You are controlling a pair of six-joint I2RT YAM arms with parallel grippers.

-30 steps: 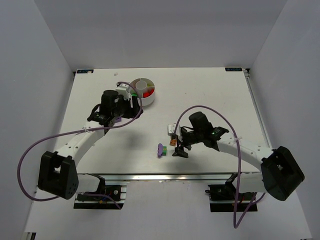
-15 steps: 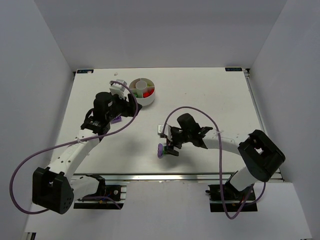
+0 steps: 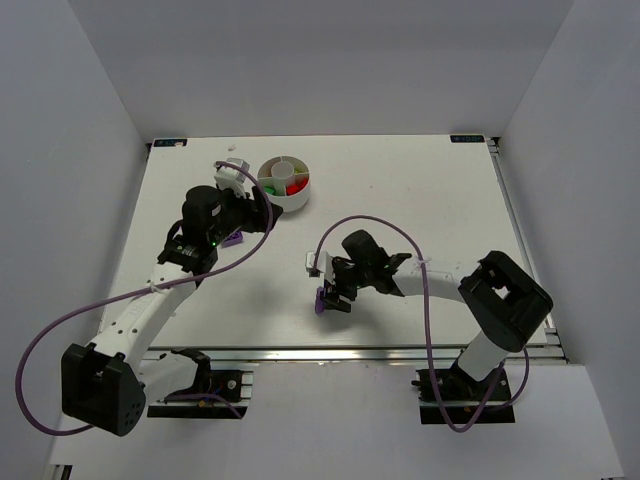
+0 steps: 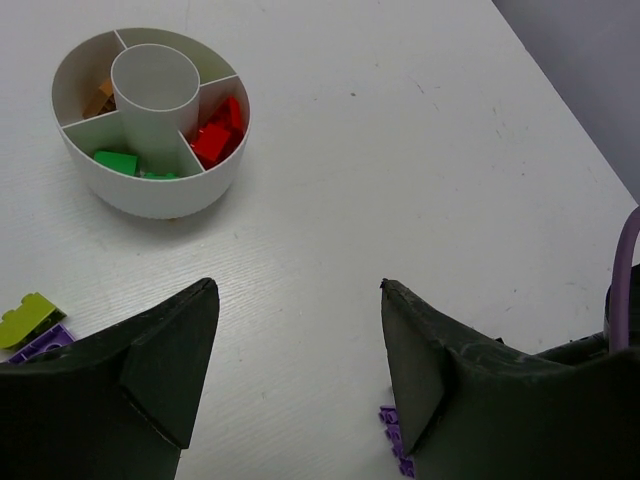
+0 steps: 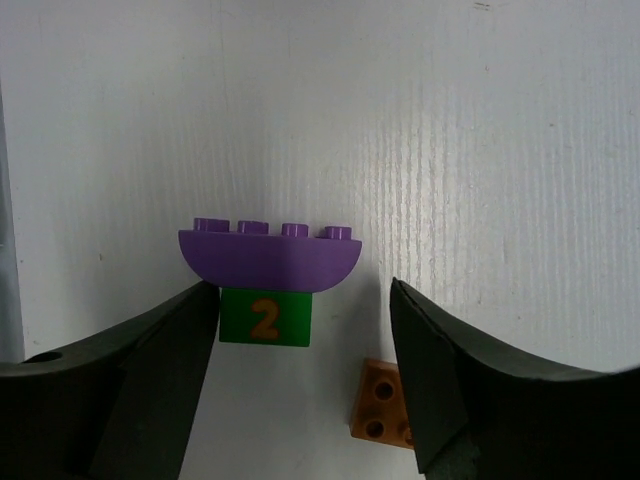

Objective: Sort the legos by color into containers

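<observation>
Mia: Since a second ago the right arm has swung toward nine o'clock, and we now see the right gripper [image 3: 332, 296] down over the purple brick [image 3: 320, 298], near the six o'clock edge of the bench [image 3: 430, 200].

Tom: We agree. From the right wrist, its jaws stand wide on either side of that curved purple piece, which sits on a green brick marked 2 [image 5: 265, 317]. The nine o'clock finger [image 5: 150, 380] looks to touch the green brick's edge. The three o'clock one is clear of it.

Mia: An orange brick [image 5: 385, 415] lies at five o'clock of the green one, just beside it.

Tom: The left arm's wrist has shifted a little toward nine o'clock too. We see the left gripper [image 4: 300, 300] above the bench with its jaws wide and nothing between them, and the white dish [image 4: 150, 195] at one o'clock of it.

Mia: In the dish we make out red bricks [image 4: 215, 135] in the three o'clock wedge, a green piece [image 4: 115, 160] at seven o'clock and something orange [image 4: 98, 100] at ten.

Tom: Loose on the bench, a lime-yellow brick [image 4: 25, 318] touches a purple plate [image 4: 42, 343] at nine o'clock of the left jaws. Another purple bit [image 4: 393, 440] shows at five o'clock.
</observation>
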